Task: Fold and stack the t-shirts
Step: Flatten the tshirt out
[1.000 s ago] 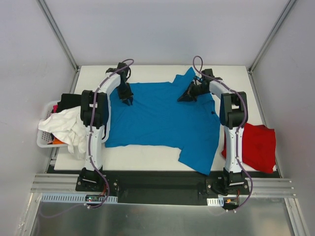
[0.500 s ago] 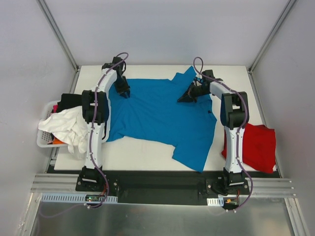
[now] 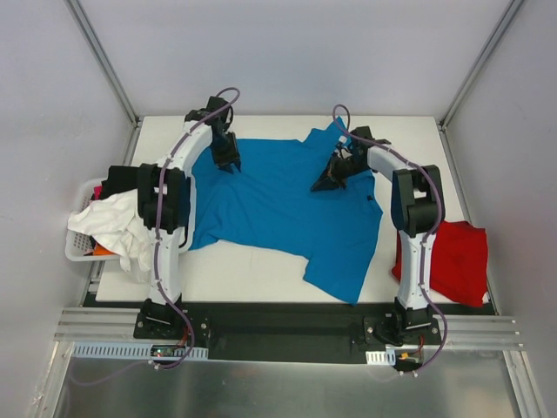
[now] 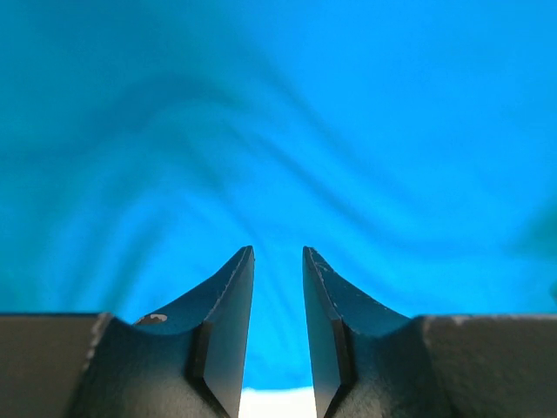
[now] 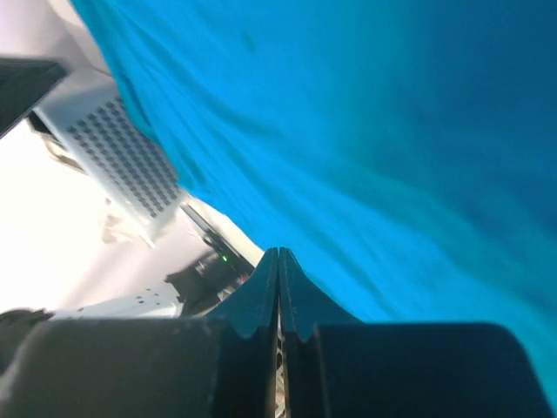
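Observation:
The turquoise-blue t-shirt [image 3: 278, 209] lies spread over the middle of the white table, its near hem rumpled. At the shirt's far left corner is my left gripper [image 3: 230, 163]. In the left wrist view its jaws [image 4: 278, 251] stand a little apart over blue cloth [image 4: 348, 131], with nothing pinched between them. My right gripper [image 3: 320, 183] is near the collar. Its fingers [image 5: 278, 252] are pressed shut above the blue cloth [image 5: 392, 131]. The red t-shirt [image 3: 459, 257] lies folded at the table's right edge.
A white basket [image 3: 77, 246] off the table's left edge holds a white garment [image 3: 117, 226] and a black one [image 3: 122, 177]. The basket [image 5: 122, 161] also shows in the right wrist view. Grey walls close in the table on three sides.
The shirt's near hem was dragged toward the back of the table. My left gripper moved back along the far left corner and its jaws have parted. The right gripper shifted slightly.

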Controlling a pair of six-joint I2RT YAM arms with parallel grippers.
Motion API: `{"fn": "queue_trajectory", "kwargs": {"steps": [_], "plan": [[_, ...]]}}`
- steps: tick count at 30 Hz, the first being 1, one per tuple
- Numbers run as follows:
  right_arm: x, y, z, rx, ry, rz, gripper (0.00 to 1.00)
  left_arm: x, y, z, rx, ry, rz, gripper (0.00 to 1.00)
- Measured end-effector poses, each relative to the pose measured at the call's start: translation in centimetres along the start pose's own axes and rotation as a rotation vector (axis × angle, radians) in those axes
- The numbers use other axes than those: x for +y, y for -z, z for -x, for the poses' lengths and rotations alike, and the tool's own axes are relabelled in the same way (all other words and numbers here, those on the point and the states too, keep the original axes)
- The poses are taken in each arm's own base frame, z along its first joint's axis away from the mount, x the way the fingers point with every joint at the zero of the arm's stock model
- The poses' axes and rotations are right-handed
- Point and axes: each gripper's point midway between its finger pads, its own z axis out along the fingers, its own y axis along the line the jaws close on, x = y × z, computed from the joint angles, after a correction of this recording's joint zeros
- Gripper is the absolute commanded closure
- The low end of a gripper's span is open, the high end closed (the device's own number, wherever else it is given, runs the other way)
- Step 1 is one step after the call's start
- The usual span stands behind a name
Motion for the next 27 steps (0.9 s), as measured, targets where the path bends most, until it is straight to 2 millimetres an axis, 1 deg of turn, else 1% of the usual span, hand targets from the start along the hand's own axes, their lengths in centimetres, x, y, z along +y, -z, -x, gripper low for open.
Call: {"fn": "queue_trajectory", "kwargs": {"steps": [3, 4, 6, 7, 8, 10, 14, 16, 18, 19, 21, 22, 25, 27], "plan": [[-1.4, 0.4, -2.1, 0.017, -0.016, -0.053, 0.99, -3.1, 2.6, -3.2, 0.006, -0.11, -0.044, 0.72], [-2.0, 0.6, -2.8, 0.023, -0.03, -0.073, 0.99, -3.7, 3.0, -4.0, 0.011, -0.134, -0.055, 0.72], [-3.4, 0.6, -3.7, 0.03, -0.06, -0.113, 0.99, -5.3, 3.6, -6.3, 0.04, -0.209, -0.087, 0.71], [-4.0, 0.5, -4.0, 0.035, -0.075, -0.125, 0.99, -5.7, 3.6, -7.3, 0.06, -0.23, -0.099, 0.71], [-4.4, 0.4, -4.2, 0.037, -0.089, -0.127, 0.99, -5.8, 3.4, -7.8, 0.073, -0.24, -0.104, 0.72], [-4.7, 0.1, -4.3, 0.039, -0.11, -0.123, 0.99, -5.7, 3.1, -8.6, 0.102, -0.252, -0.115, 0.72], [-4.1, -0.6, -3.5, 0.023, -0.102, -0.104, 0.99, -4.9, 2.6, -9.1, 0.134, -0.238, -0.132, 0.73], [-4.4, -0.7, -3.3, 0.003, -0.084, -0.151, 0.99, -4.2, 2.1, -9.6, 0.15, -0.235, -0.132, 0.72], [-5.4, -0.4, -3.2, -0.038, -0.051, -0.252, 0.99, -3.3, 1.5, -10.5, 0.178, -0.238, -0.118, 0.73], [-5.8, 0.0, -3.2, -0.054, -0.033, -0.301, 0.99, -3.1, 1.3, -10.8, 0.188, -0.239, -0.114, 0.73], [-6.3, 1.4, -2.8, -0.113, 0.034, -0.429, 0.99, -2.6, 1.0, -11.5, 0.211, -0.24, -0.109, 0.73], [-6.3, 2.3, -2.4, -0.156, 0.081, -0.495, 0.99, -2.5, 0.9, -11.8, 0.218, -0.241, -0.11, 0.73], [-5.6, 4.5, -1.2, -0.271, 0.196, -0.623, 0.99, -2.8, 0.9, -11.9, 0.225, -0.244, -0.128, 0.73], [-5.2, 5.6, -0.9, -0.326, 0.248, -0.679, 0.99, -3.0, 0.9, -11.8, 0.219, -0.247, -0.138, 0.73]]}}
